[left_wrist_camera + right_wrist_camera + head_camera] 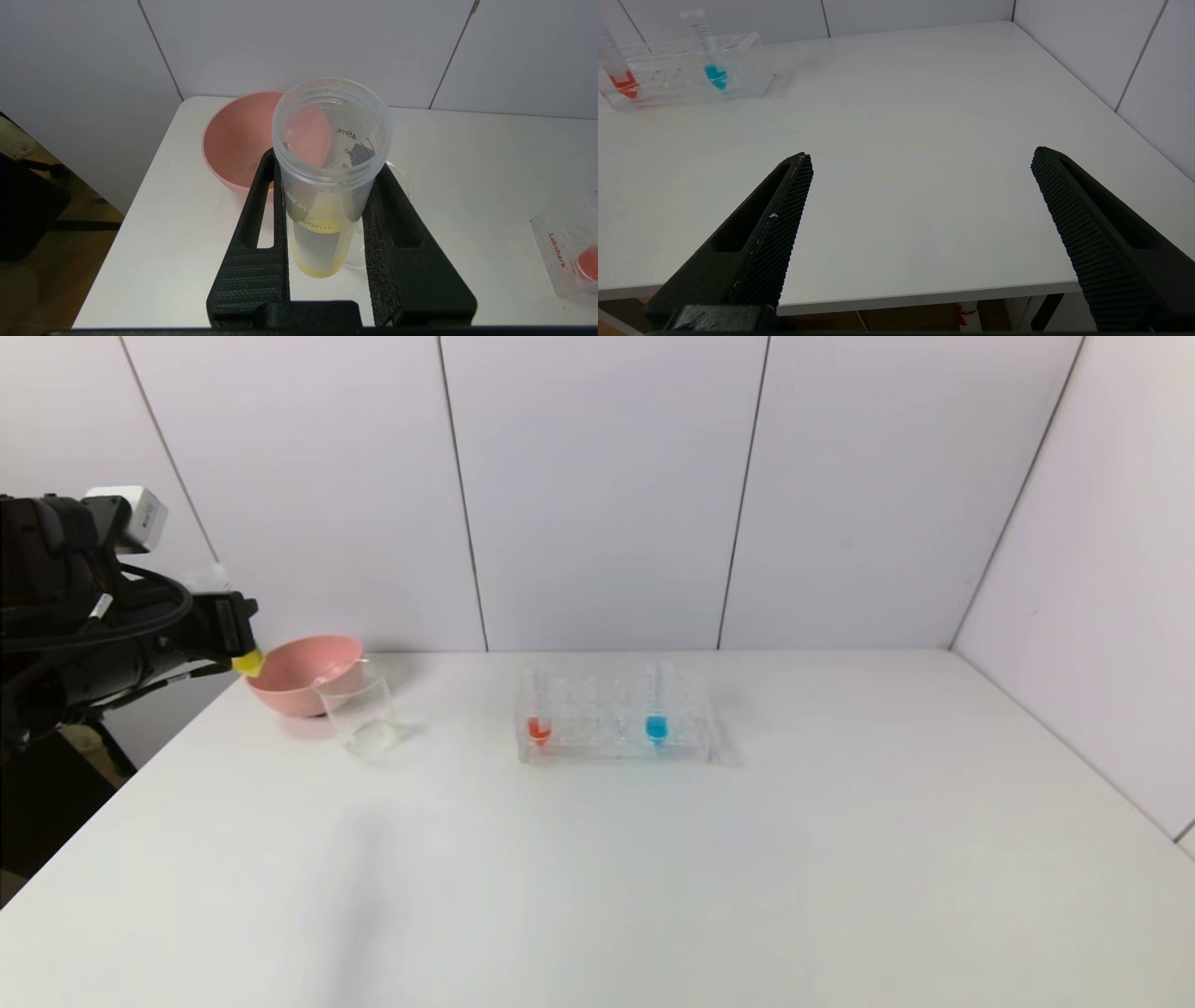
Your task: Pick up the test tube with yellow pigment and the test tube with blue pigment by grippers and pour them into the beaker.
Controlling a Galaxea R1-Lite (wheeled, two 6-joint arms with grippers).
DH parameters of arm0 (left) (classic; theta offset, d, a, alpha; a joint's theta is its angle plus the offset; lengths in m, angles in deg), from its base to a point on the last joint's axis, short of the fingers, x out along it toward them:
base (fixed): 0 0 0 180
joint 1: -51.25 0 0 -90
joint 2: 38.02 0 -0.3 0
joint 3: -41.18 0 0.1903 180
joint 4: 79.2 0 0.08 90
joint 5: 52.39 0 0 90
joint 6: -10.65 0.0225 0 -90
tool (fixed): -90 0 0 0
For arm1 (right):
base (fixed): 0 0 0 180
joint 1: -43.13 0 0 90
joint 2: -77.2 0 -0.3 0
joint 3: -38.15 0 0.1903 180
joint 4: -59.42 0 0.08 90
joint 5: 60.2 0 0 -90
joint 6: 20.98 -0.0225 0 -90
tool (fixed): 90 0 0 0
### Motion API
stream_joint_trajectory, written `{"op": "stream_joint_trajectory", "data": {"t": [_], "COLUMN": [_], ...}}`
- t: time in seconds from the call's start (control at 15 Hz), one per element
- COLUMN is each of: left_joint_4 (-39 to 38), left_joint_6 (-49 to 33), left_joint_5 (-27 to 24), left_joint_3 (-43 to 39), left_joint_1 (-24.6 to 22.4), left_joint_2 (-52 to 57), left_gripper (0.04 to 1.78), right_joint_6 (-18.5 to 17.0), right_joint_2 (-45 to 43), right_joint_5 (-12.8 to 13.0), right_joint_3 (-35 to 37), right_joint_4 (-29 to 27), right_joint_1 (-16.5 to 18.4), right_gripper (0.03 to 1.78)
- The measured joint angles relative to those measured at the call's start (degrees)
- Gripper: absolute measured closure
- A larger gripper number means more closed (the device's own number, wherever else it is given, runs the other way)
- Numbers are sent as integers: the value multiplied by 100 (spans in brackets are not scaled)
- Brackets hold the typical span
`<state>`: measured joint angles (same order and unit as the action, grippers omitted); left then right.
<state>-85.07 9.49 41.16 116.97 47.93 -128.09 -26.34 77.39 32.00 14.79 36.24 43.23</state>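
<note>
Left wrist view shows the left hand clamped on the test tube with yellow pigment, one black finger pressed on each side. The tube's open mouth faces the camera. A pool of yellow liquid sits low inside it, so the yellow is still there. In the head view the left hand hangs at the far left edge of the table, with the yellow tip of the tube poking out just beside the pink bowl.

The beaker stands right next to the bowl, touching or almost touching it. It looks empty. So I think the yellow pour is still to be done.

The test tube with blue pigment stands upright in the clear rack, near the middle of the table and well apart from the beaker. Its blue is untouched, so that half of the job is left too. A tube with red-orange liquid stands at the other end of the rack and must be left alone.

The right hand waits low at the table's near edge with its fingers wide apart, holding nothing. Bare table lies between it and the blue tube, so nothing blocks the way. The bowl so close to the beaker is the one thing to watch when pouring.
</note>
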Motion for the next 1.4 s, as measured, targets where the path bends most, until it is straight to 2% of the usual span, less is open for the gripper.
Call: {"op": "stream_joint_trajectory", "data": {"t": [1.0,1.4], "left_joint_4": [-37,-588], "left_joint_6": [-77,0], "left_joint_5": [-187,-177], "left_joint_3": [35,59], "left_joint_1": [-116,-177], "left_joint_2": [-185,-433], "left_gripper": [135,135], "right_joint_6": [-1,0], "right_joint_2": [-7,-7], "right_joint_5": [0,0], "right_joint_3": [0,0], "right_joint_4": [-2,0], "right_joint_1": [0,0], "right_gripper": [10,10]}}
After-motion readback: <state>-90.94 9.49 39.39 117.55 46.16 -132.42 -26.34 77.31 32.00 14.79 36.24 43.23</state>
